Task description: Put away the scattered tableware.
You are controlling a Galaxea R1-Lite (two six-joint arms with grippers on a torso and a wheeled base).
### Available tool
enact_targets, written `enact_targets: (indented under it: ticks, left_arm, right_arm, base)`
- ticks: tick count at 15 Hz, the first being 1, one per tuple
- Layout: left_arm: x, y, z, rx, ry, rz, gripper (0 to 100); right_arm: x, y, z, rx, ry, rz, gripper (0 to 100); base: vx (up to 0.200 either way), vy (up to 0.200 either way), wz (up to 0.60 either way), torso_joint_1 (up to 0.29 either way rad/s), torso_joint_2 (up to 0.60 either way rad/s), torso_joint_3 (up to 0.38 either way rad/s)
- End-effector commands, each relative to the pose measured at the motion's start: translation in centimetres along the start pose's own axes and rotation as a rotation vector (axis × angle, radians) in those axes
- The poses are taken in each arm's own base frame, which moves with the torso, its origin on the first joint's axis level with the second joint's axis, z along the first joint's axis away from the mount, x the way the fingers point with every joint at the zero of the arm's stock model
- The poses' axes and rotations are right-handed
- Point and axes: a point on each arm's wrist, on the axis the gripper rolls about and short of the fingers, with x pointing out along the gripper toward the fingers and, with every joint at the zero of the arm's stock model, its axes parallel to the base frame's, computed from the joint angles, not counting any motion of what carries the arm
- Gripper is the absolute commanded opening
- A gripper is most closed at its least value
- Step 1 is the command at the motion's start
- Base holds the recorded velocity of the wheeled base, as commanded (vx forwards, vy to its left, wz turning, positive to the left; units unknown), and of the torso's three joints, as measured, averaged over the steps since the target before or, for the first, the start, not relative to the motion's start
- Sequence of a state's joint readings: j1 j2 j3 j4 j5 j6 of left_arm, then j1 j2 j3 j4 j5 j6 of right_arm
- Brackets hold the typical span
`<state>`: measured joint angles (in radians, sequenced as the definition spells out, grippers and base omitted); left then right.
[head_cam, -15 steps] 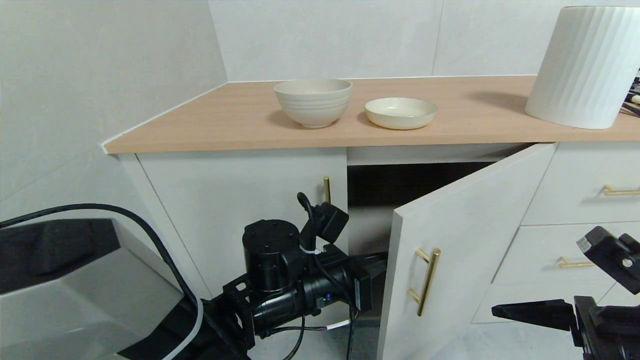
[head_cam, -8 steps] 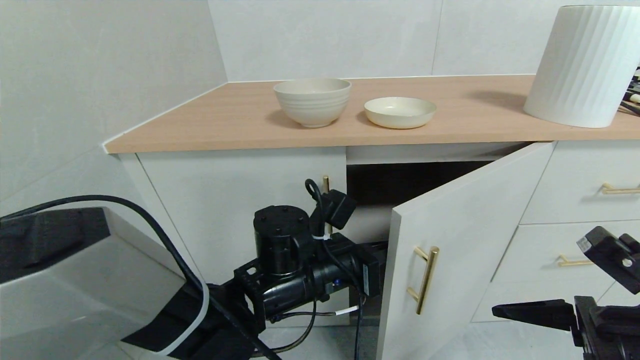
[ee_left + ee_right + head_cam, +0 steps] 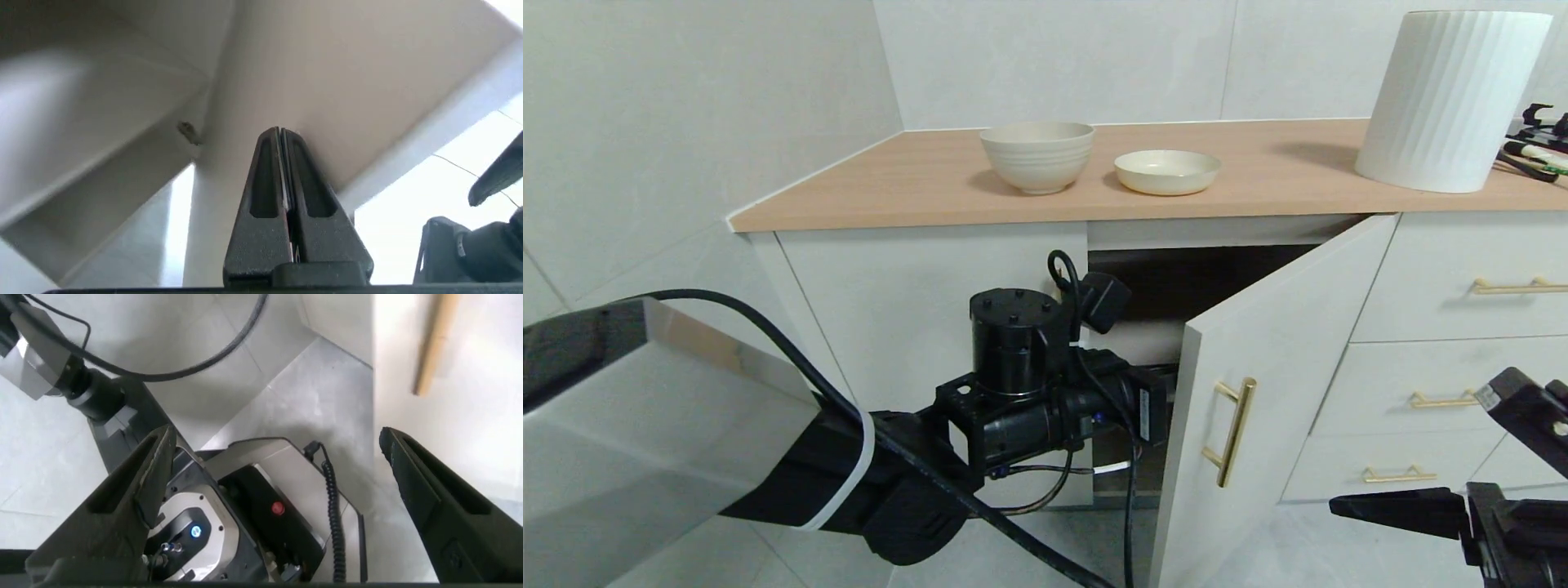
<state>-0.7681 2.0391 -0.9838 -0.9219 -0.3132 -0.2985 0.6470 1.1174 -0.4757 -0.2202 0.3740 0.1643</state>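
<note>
Cabinet door [image 3: 1258, 384] stands ajar. Above it, the bowl [image 3: 1037, 155] and shallow dish [image 3: 1167, 171] sit on the countertop [image 3: 890, 184] (nothing stored yet). Left gripper [image 3: 280, 204], fingers pressed together, sits behind the door. Right gripper [image 3: 274, 449], fingers spread wide, hangs low before it.

Upper centre: deep ribbed cream bowl [image 3: 1036, 155] sitting on wooden countertop [image 3: 915, 184], shallow cream dish [image 3: 1167, 171] just right; open white cabinet door [image 3: 1274, 367] hanging below.
</note>
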Motion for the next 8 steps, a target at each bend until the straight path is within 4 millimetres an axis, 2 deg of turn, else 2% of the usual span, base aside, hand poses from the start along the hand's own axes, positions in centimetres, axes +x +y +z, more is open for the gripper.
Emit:
enact_targets:
  ticks: [1,3,6,8]
  left_arm:
    - [0.5,0.2,-0.1,-0.001,0.000,0.005,0]
    - [1.0,-0.1,-0.2,0.001,0.002,-0.004,0]
    - [2.8,-2.1,-0.9,-0.001,0.038,0.054,0]
    - [3.5,-4.5,-0.8,0.014,0.015,0.057,0]
  right_arm:
    - [-0.1,0.0,0.1,-0.002,-0.005,0.001,100]
    - [-0.1,0.0,0.1,-0.002,-0.005,0.001,100]
    - [-0.2,0.1,0.2,-0.008,-0.015,0.004,100]
    - [-0.8,0.5,0.4,-0.021,-0.041,0.015,100]
  base:
    - [0.000,0.000,0.00,0.000,0.00,0.000]
    - [0.000,0.000,0.00,0.000,0.00,0.000]
    - [0.000,0.000,0.00,0.000,0.00,0.000]
    - [0.000,0.000,0.00,0.000,0.00,0.000]
